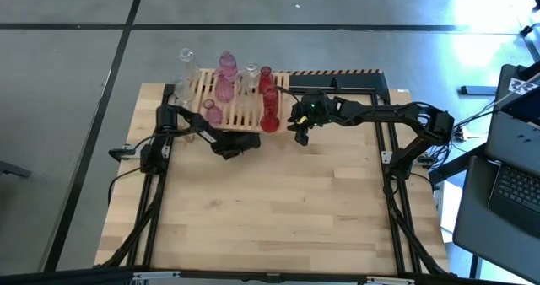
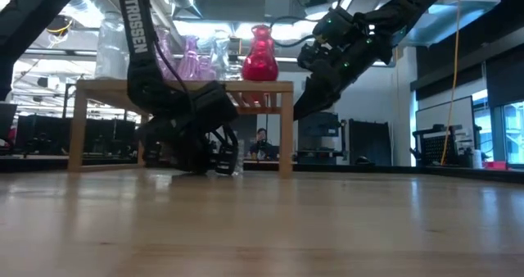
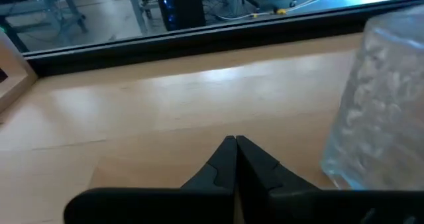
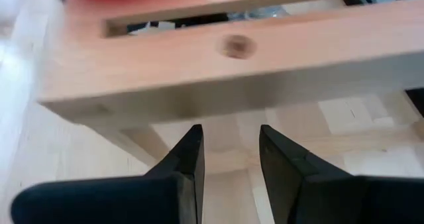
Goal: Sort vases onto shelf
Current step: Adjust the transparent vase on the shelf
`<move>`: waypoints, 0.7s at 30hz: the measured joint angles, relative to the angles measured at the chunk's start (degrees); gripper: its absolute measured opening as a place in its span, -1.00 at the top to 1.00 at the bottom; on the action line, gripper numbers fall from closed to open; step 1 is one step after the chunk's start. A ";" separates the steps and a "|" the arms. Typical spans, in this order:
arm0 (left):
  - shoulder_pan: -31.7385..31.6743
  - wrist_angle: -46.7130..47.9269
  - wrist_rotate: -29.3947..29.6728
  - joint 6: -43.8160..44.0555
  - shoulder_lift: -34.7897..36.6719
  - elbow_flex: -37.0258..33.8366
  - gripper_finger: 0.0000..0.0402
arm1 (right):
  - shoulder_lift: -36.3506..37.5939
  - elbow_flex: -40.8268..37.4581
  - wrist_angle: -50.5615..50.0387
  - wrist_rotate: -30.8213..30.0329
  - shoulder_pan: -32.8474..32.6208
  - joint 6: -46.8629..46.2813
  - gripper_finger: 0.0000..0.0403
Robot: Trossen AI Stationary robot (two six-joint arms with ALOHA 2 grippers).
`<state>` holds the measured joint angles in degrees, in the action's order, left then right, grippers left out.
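"TROSSEN" on left arm [image 2: 135, 31]

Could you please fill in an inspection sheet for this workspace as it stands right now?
Surface: plank tabletop, bare across its near part.
Job's things: red, pink and clear vases stand on the shelf at the table's far edge; a tall red vase at its right end; a clear vase stands on the table beside the left gripper.
Clutter: nothing seen.
Grippers: left gripper shut, empty, reaching low under the shelf; right gripper partly open, empty, at the shelf's right end.
Cables: run along both arms.
Surroundings: grey floor, a laptop to the right.
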<state>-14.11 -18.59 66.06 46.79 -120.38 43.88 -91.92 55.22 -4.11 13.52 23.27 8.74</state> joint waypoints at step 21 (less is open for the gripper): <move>-1.40 -6.38 -4.48 -3.80 -0.04 -0.20 1.00 | 0.00 0.00 -2.44 -0.68 -0.11 -1.25 0.52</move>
<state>-15.51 -24.97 61.58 42.98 -120.42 43.68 -91.92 55.22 -6.55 12.84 23.16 7.49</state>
